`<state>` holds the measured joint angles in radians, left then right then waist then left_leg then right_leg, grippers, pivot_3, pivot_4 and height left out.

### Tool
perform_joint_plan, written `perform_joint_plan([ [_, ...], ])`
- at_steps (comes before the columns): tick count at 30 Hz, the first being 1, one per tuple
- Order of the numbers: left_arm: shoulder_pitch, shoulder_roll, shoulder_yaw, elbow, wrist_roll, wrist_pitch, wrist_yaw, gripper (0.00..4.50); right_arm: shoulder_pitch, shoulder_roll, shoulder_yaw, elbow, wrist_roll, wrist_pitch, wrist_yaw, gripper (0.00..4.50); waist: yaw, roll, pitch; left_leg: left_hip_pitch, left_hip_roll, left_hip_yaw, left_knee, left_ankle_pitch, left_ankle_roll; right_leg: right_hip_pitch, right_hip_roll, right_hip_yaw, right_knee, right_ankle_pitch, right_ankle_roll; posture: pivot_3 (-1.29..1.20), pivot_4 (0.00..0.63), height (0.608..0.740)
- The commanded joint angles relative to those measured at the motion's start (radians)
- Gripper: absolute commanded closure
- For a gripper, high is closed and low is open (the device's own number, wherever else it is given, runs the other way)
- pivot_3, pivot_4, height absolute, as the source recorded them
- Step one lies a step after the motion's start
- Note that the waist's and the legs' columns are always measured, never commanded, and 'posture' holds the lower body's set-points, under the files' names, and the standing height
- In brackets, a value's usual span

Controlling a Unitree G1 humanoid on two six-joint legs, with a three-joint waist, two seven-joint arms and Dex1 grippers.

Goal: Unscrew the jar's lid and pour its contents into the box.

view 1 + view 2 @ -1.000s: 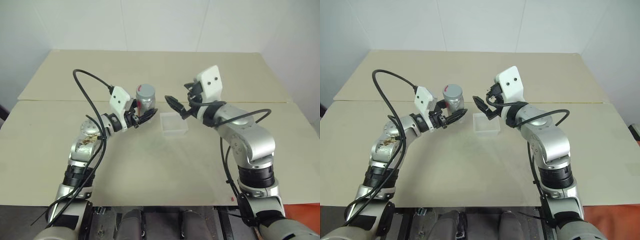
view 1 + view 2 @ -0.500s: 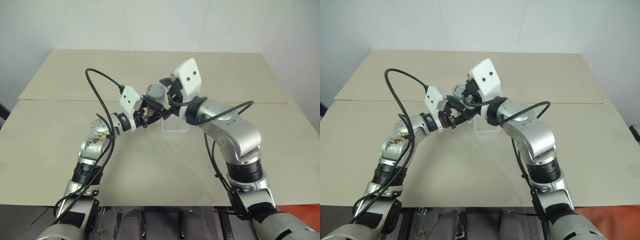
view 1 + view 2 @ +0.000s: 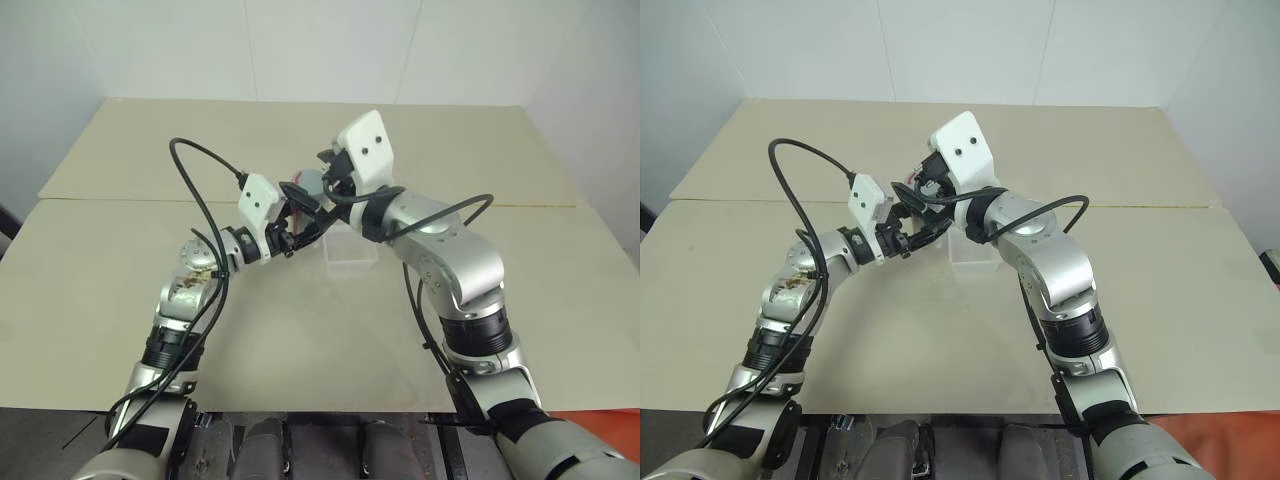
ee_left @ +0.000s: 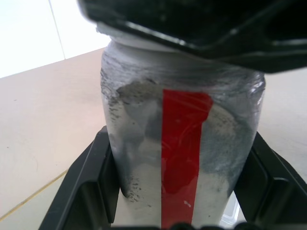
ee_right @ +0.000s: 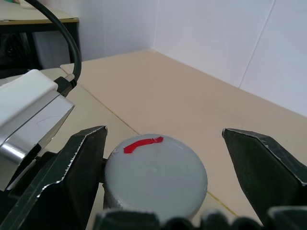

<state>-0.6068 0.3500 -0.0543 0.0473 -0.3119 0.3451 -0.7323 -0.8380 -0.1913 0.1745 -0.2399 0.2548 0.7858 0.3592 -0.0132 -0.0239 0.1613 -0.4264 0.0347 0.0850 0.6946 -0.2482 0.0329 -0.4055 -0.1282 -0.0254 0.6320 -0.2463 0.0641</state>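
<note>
My left gripper [image 3: 297,228] is shut on the jar [image 4: 182,143], a clear cylinder with a red stripe, and holds it upright above the table beside the box [image 3: 350,250]. Its two black fingers [image 4: 91,187] press the jar's sides. The grey lid [image 5: 156,170], with a red mark on top, sits on the jar. My right gripper [image 5: 163,143] is open. It reaches over from the right, with one finger on either side of the lid and a gap between each finger and the lid. The contents cannot be made out through the smeared jar wall.
The tan table [image 3: 300,330] runs wide around both arms, with a seam across it behind the box. A black cable [image 3: 200,190] loops above my left forearm. White walls stand behind the table.
My right gripper has swung left from above the box to the jar and now straddles the lid. My left gripper has kept its hold on the jar.
</note>
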Motion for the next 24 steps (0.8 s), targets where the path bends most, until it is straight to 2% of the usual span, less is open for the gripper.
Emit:
perform_joint_plan([
  [1,0.004,0.007,0.012,-0.055,-0.005,-0.011,0.002,1.73,-0.004,-0.006,-0.029,-0.031,-0.007,-0.027,-0.006,0.01,0.000,0.000,0.000,0.000,0.000,0.000,0.000,0.000,0.000,0.000,0.000,0.000,0.000,0.000,0.000,0.00,0.150,0.740],
  [24,0.007,0.035,0.036,-0.048,-0.017,-0.004,0.003,1.73,0.064,-0.066,-0.045,-0.121,0.019,0.013,0.021,0.01,0.000,0.000,0.000,0.000,0.000,0.000,0.000,0.000,0.000,0.000,0.000,0.000,0.000,0.000,0.000,0.00,0.150,0.740],
])
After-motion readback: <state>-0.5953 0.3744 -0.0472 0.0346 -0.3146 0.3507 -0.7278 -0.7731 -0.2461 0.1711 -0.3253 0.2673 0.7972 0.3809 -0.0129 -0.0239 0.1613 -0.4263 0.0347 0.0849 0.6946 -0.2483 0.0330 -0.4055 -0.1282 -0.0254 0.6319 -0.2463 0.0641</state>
